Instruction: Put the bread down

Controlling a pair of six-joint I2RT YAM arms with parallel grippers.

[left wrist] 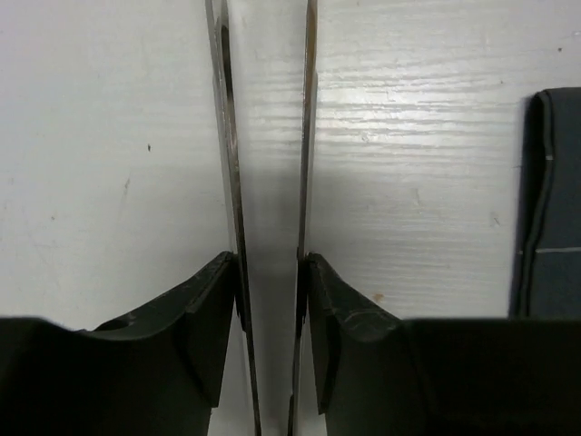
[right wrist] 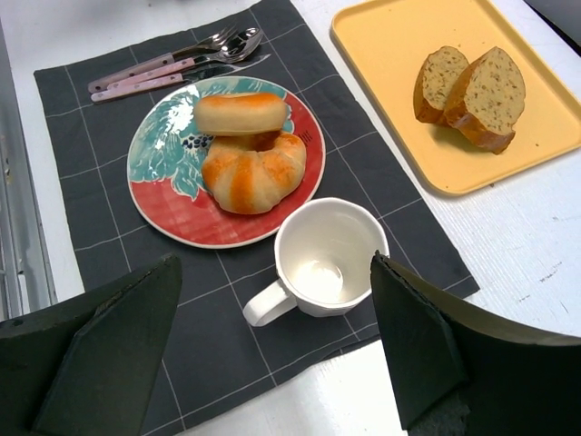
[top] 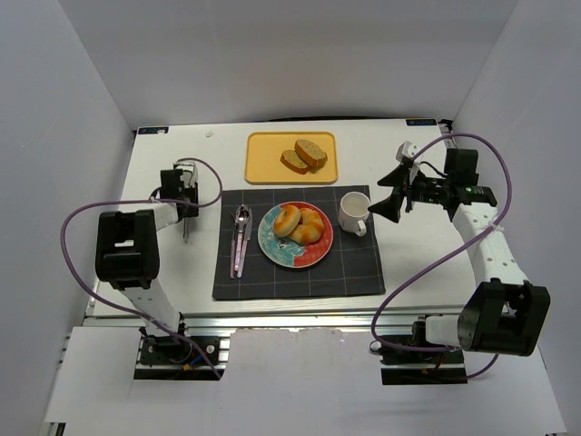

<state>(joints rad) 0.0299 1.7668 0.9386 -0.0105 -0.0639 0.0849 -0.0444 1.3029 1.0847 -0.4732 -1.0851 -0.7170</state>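
Bread: both rolls lie on the plate (right wrist: 177, 216), touching each other, the round roll (right wrist: 241, 113) toward its cutlery side and the twisted roll (right wrist: 252, 173) at its centre.

Right gripper (top: 390, 204): jaws wide apart, holding nothing, right of the plate, past the mug (right wrist: 327, 259).

Left gripper (left wrist: 270, 263): well left of the plate, over bare table (left wrist: 109, 163). Its fingers are pressed against a pair of thin metal blades (left wrist: 229, 163), a narrow gap between them.
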